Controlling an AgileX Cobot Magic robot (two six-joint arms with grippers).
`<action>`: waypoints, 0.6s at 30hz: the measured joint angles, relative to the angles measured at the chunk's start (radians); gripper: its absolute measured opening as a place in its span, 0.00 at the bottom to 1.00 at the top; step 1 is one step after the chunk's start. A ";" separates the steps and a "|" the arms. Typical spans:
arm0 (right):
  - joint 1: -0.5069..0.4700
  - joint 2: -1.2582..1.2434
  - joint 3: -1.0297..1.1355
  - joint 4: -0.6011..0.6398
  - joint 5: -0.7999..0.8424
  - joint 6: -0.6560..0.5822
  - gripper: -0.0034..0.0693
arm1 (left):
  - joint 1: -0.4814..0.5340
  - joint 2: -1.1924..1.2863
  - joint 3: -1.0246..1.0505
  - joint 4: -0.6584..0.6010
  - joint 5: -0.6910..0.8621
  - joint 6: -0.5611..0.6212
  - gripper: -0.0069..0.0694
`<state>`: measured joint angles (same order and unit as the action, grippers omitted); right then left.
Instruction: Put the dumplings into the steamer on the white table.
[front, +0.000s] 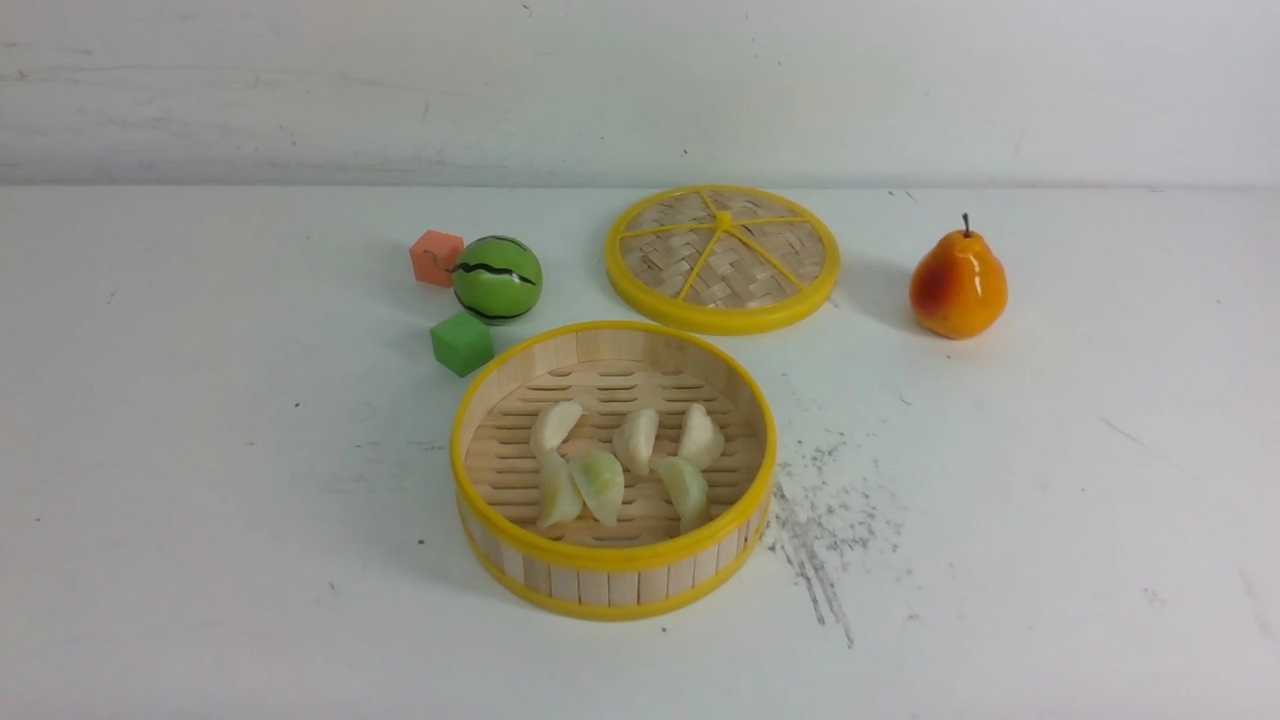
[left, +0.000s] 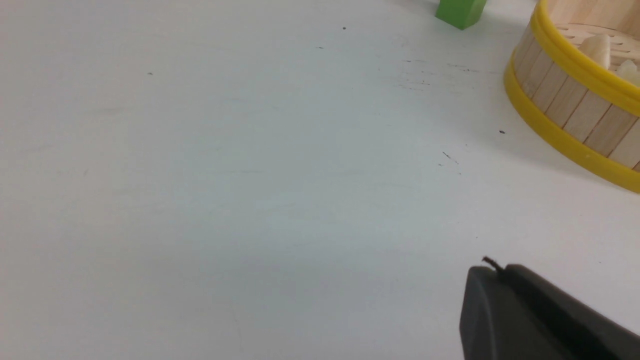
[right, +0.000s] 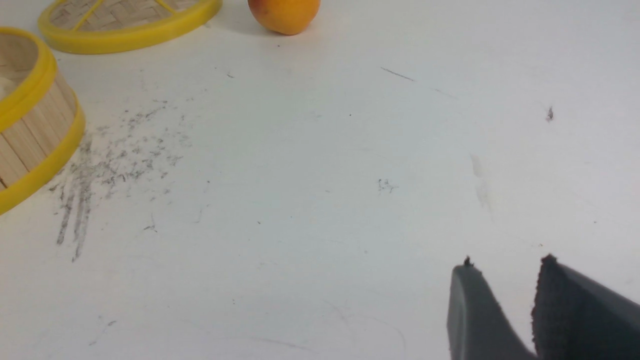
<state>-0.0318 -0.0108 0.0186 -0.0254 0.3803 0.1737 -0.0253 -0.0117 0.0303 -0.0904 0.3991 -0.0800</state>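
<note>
The steamer (front: 612, 575) stands at the middle of the white table (front: 200, 500). Several pale dumplings (front: 600, 485) lie inside it on the slatted floor, some tinged green. No gripper shows in the front view. In the left wrist view my left gripper (left: 500, 270) is shut and empty above bare table, apart from the steamer (left: 565, 107), where a dumpling (left: 597, 50) peeks over the rim. In the right wrist view my right gripper (right: 507, 265) is open and empty above bare table, well away from the steamer (right: 30, 135).
Behind the steamer lie the woven lid (front: 722, 258), a watermelon ball (front: 497, 279), an orange cube (front: 436, 257) and a green cube (front: 461, 343). A pear (front: 957, 285) stands at the back right. Dark scratch marks (front: 820, 530) lie right of the steamer.
</note>
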 joint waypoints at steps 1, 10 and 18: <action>0.000 0.000 0.000 0.000 0.000 0.000 0.31 | 0.000 0.000 0.000 0.000 0.000 0.000 0.10; 0.000 0.000 0.000 0.000 0.000 0.000 0.33 | 0.000 0.000 0.000 0.000 0.000 0.000 0.11; 0.000 0.000 0.000 0.000 0.000 0.000 0.35 | 0.000 0.000 0.000 0.000 0.000 0.000 0.12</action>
<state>-0.0318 -0.0108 0.0186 -0.0254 0.3803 0.1737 -0.0253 -0.0117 0.0303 -0.0904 0.3991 -0.0800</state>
